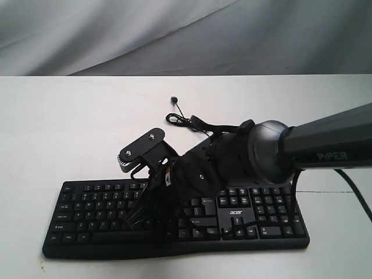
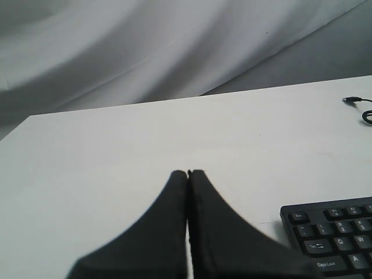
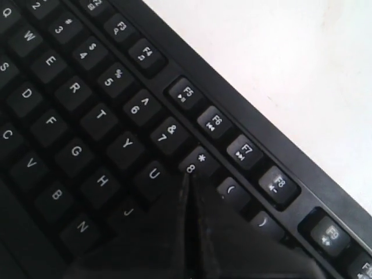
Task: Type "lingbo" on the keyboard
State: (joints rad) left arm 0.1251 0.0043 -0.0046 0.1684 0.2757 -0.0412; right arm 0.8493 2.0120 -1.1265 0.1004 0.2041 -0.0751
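A white, matte table point(image 1: 64, 128) fills the lower part of the exterior view, its far edge running straight across; behind it hangs a pale grey cloth backdrop point(image 1: 116, 35), draped in long, soft diagonal folds; the cloth reads lighter at the left and darker toward the right; the light is even and diffuse, casting only faint shadows on the tabletop.
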